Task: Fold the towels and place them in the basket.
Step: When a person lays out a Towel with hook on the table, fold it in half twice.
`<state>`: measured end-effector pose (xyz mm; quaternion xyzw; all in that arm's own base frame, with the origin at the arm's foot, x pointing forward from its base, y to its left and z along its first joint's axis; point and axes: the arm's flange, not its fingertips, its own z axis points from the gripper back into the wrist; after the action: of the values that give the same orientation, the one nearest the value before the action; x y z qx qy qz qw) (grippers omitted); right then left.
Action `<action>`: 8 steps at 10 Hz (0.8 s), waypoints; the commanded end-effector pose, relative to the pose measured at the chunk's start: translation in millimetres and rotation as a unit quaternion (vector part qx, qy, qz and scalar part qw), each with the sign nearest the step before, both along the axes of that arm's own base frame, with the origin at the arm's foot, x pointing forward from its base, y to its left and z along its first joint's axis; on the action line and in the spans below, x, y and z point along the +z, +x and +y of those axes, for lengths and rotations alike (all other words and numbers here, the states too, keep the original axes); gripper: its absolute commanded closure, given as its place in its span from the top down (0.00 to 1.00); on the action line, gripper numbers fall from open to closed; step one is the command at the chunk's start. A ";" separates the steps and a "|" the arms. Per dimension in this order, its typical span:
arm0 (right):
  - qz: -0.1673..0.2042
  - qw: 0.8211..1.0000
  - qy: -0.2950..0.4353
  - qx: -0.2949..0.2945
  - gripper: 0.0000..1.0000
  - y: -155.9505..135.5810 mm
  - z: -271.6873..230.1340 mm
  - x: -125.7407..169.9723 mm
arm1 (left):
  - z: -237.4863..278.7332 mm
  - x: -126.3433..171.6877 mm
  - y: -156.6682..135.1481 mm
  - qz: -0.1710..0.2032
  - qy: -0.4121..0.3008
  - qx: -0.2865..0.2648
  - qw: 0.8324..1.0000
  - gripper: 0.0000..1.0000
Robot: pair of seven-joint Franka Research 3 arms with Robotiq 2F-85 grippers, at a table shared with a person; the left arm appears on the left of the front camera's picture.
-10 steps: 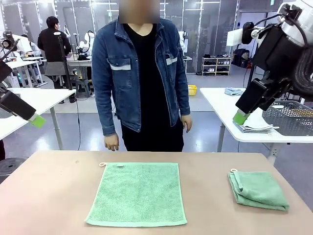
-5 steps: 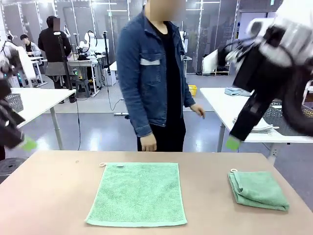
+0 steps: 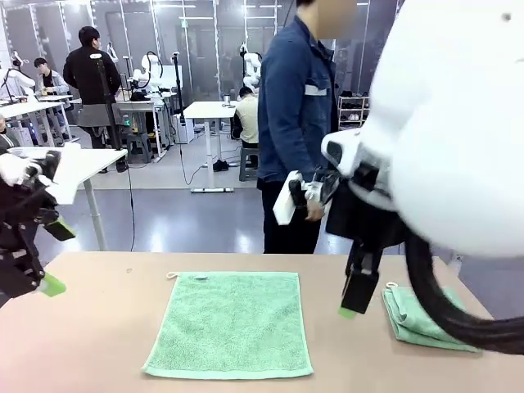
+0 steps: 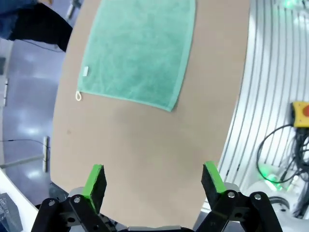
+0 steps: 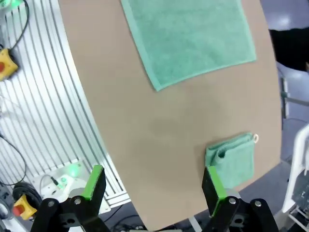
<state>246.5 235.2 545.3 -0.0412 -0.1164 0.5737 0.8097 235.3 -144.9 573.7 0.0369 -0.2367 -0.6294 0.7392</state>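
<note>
Jaws of left gripper and right gripper apart above table.

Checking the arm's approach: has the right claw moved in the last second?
Yes. The right claw has dropped and swung left, now hanging just left of the folded towel.

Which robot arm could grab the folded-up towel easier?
Right, probably. The folded towel lies close beside the open right end effector; the left end effector hangs past the flat towel, at the left edge of the table.
</note>
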 end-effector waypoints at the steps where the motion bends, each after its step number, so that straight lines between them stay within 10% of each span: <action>1: 0.009 0.999 -0.017 0.038 1.00 17.1 14.9 -25.8 | 0.0 -86.4 -1.7 -0.031 0.032 0.011 0.999 1.00; 8: 0.065 0.998 -0.027 0.000 1.00 35.1 15.7 -79.1 | -13.4 -184.2 17.3 0.029 0.044 0.013 0.999 1.00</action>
<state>278.2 253.3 467.2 -0.0285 -0.0395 0.5875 0.8078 320.6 -207.1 461.6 0.0537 -0.1673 -0.6471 0.7419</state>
